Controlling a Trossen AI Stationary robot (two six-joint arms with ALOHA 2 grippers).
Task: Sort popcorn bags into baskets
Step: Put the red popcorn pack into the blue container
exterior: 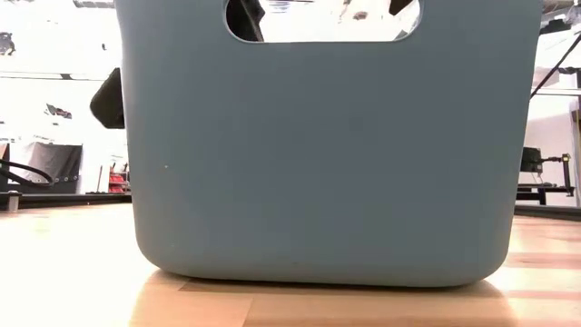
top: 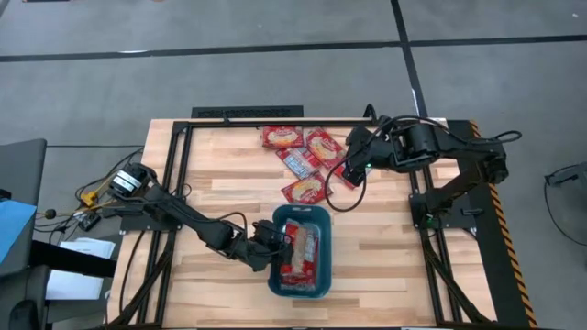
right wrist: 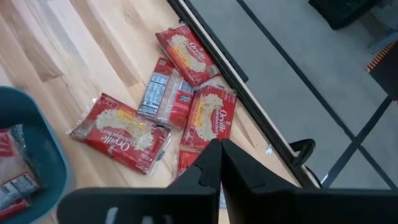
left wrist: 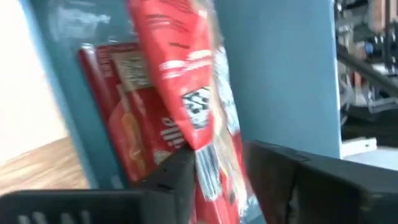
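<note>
From above, the teal-blue rectangular plastic basket sits at about six o'clock on the pale slatted wooden table. Several red flat popcorn packets already lie inside it. The left gripper is at the basket's nine o'clock rim, by a packet there. Four or five more packets remain scattered at twelve o'clock. The right gripper hangs above the table at two o'clock of the basket, just beside that cluster. By my reckoning the sorting is roughly half done.

At table height the basket's blue wall fills nearly everything. A handle slot shows at twelve o'clock, and bright room clutter sits at either edge.

The left wrist camera shows a red packet between the left arm's dark fingers, which stand somewhat apart. Whether they grip it or have let go I cannot tell. The basket's inner wall rises behind.

The right wrist camera looks down on five loose packets near the table's black frame rail. The right arm's fingers are pressed together, holding nothing. Grey floor lies beyond.
</note>
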